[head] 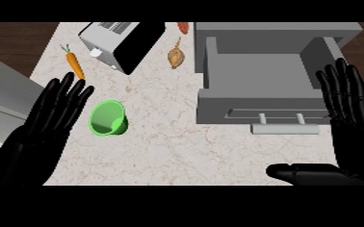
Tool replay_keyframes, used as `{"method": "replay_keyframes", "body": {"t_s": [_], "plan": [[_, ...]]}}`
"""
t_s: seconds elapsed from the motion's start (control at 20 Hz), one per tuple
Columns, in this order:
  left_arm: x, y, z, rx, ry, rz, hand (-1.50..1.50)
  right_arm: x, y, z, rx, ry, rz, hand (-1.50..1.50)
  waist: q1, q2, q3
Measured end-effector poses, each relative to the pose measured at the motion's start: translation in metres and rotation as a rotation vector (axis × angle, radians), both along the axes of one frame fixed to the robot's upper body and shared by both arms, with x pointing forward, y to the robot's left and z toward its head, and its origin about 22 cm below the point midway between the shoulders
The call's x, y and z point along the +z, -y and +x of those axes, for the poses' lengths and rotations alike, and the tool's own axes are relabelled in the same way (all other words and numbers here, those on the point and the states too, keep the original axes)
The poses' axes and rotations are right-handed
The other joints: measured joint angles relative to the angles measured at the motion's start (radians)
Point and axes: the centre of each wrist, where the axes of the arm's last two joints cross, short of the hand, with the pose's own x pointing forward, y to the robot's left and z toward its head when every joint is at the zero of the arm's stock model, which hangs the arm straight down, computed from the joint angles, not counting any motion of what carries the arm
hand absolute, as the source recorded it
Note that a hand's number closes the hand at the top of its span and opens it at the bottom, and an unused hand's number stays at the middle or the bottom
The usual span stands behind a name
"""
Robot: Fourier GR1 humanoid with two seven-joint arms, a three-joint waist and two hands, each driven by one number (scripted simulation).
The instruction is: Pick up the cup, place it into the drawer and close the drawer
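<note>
A green cup [109, 119] stands upright on the marble counter, its mouth facing up. My left hand [44, 125] is at the left edge, fingers straight and pointing up, just left of the cup without touching it. The grey drawer unit [265, 72] sits at the right with its drawer pulled open, nothing inside it, and its pale handle [284, 129] at the front. My right hand [347, 120] rests open at the right edge beside the drawer, thumb stretched to the left.
A toaster [119, 43] stands at the back, left of centre. A carrot [74, 63] lies near the left edge, an onion [176, 55] between toaster and drawer unit, and a red item [183, 27] at the back. A grey surface [14, 94] borders the counter's left.
</note>
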Motion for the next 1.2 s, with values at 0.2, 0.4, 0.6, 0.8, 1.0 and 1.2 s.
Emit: {"method": "replay_keyframes", "body": {"t_s": [0.2,0.4,0.6,0.8,1.0,1.2], "plan": [[-0.017,-0.017,0.002,-0.052,-0.081,-0.053,-1.50,0.001,-0.003,0.002,0.016,-0.011,-0.028,-1.50,-0.001,0.000,-0.001],[-0.032,-0.036,0.011,-0.063,-0.124,-0.070,-1.50,0.008,-0.002,0.004,0.023,-0.021,-0.034,-1.50,-0.002,0.000,-0.002],[-0.049,-0.048,0.020,-0.016,-0.170,-0.051,-1.50,0.009,0.004,0.008,0.029,-0.026,-0.045,-1.50,-0.004,0.000,-0.002],[-0.073,-0.060,0.027,0.041,-0.196,-0.018,-1.50,0.002,0.005,0.008,0.034,-0.019,-0.041,-1.50,-0.005,0.001,-0.002],[-0.099,-0.074,0.034,0.099,-0.226,0.012,-1.50,-0.002,0.010,0.014,0.026,-0.020,-0.045,-1.50,-0.006,0.001,-0.002],[-0.123,-0.089,0.036,0.149,-0.253,0.060,-1.50,-0.004,0.010,0.014,0.032,-0.024,-0.051,-1.50,-0.007,0.001,-0.002]]}}
